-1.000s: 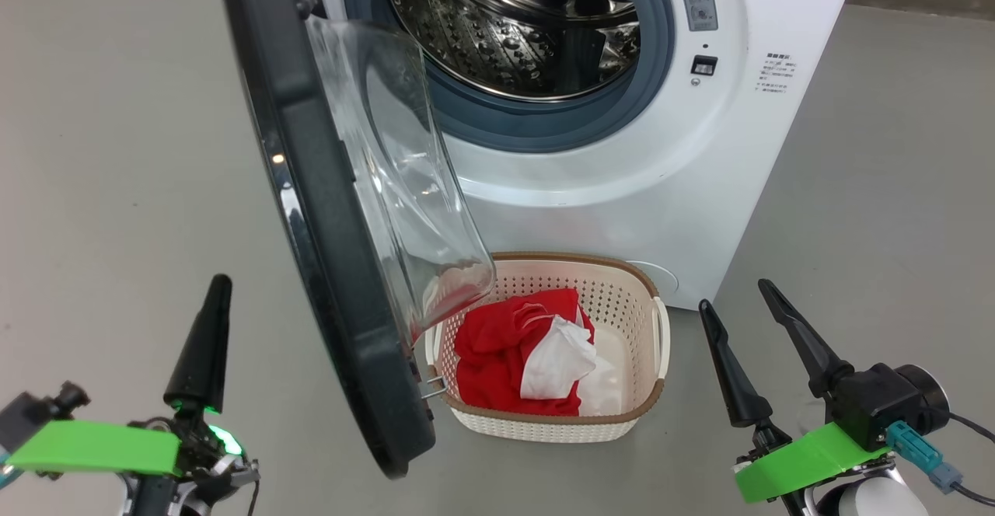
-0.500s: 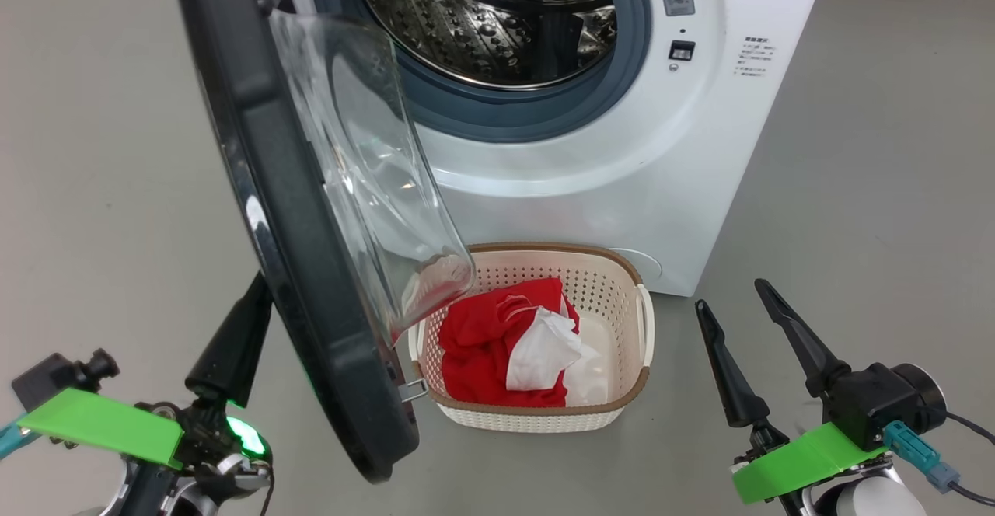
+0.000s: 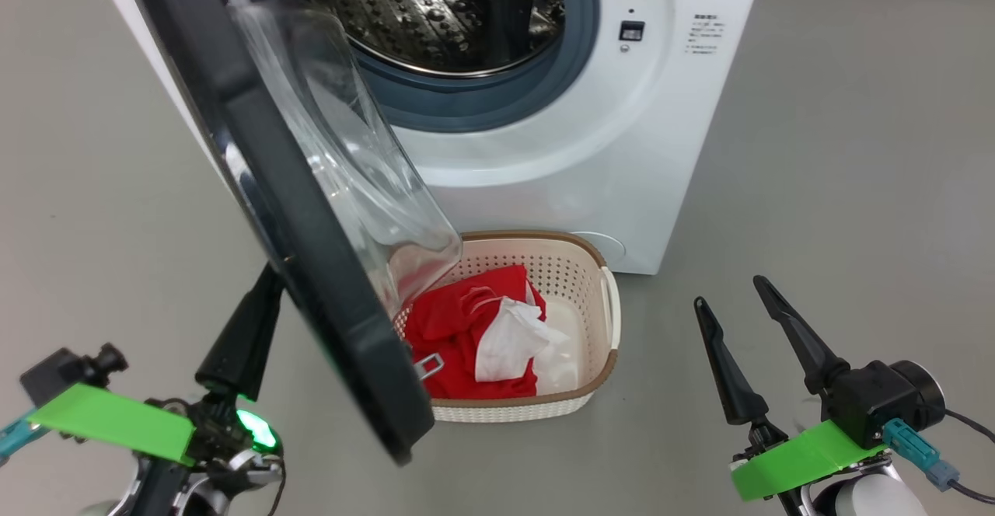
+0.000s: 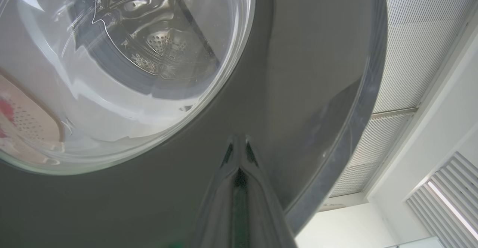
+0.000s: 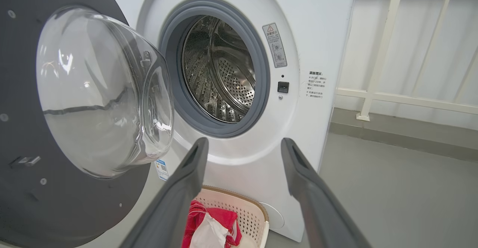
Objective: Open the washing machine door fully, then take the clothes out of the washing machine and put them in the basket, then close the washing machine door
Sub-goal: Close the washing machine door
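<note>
Since the earlier frames the left gripper point(image 3: 260, 298) has come in from open floor to the outer side of the washing machine door point(image 3: 319, 267), and its tip is now hidden behind the black rim; the head camera has also swung, so the whole scene sits further left.

From the left wrist, the jaws are pressed together into one point, and that point point(image 4: 239, 166) meets its own reflection on the door's glossy outer face point(image 4: 298, 72), just beside the clear glass bowl point(image 4: 123, 72).

The door stands part-way open, hinged on the left of the washing machine point(image 3: 560, 158), with its bulging glass hanging over the left end of the basket point(image 3: 571, 275). The steel drum point(image 3: 435, 11) looks bare inside where it can be seen.

The basket sits on the grey floor point(image 3: 816, 190) right against the machine's front, below the opening. The clothes point(image 3: 443, 329) lie in it, a red heap with a crumpled white piece on top.

The right gripper point(image 3: 729, 291) hangs well to the right of the basket, jaws spread wide and holding nothing. Its wrist camera looks between them point(image 5: 243, 141) at the open drum point(image 5: 220, 72) and the basket point(image 5: 246, 210) below.
</note>
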You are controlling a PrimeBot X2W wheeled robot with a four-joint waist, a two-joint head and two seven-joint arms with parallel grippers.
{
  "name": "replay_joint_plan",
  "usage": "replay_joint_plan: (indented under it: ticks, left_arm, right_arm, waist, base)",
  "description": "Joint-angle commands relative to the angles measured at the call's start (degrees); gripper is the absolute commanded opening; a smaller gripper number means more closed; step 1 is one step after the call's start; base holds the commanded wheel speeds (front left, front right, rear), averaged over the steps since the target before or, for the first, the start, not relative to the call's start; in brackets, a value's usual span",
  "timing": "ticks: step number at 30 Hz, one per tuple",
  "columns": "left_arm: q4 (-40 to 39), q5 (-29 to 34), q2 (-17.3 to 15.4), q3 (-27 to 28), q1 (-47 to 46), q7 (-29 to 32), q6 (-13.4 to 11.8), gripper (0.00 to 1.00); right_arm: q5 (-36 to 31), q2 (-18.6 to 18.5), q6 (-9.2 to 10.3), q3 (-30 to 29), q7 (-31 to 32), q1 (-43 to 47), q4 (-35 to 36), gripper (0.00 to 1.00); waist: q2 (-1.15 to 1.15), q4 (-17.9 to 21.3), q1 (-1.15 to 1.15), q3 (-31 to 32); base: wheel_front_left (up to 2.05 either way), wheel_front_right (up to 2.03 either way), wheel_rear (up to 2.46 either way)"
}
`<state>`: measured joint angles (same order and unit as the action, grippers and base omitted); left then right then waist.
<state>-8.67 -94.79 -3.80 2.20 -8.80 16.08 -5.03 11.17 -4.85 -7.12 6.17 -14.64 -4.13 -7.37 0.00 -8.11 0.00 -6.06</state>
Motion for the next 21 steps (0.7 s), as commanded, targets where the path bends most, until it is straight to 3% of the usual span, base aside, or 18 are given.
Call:
replay_joint_plan:
  ticks: [1, 21]
  left_arm:
    - [-1.5, -0.1, 0.0, -0.1, -3.2, 0.3, 0.8, 0.0]
    - [2.9, 1.0, 0.6, -2.5, -13.2, -4.4, 2.0, 0.0]
  right_arm:
    - [1.2, -0.1, -0.36, 1.3, -0.4, -2.8, 1.6, 1.0]
    - [1.4, 0.5, -0.36, 0.8, -0.4, -4.9, 2.5, 1.0]
  waist:
    - [0.0, 1.4, 0.0, -0.7]
    - [0.0, 12.0, 0.0, -5.4]
  base:
    - [0.0, 0.0, 0.0]
    - [0.0, 0.0, 0.0]
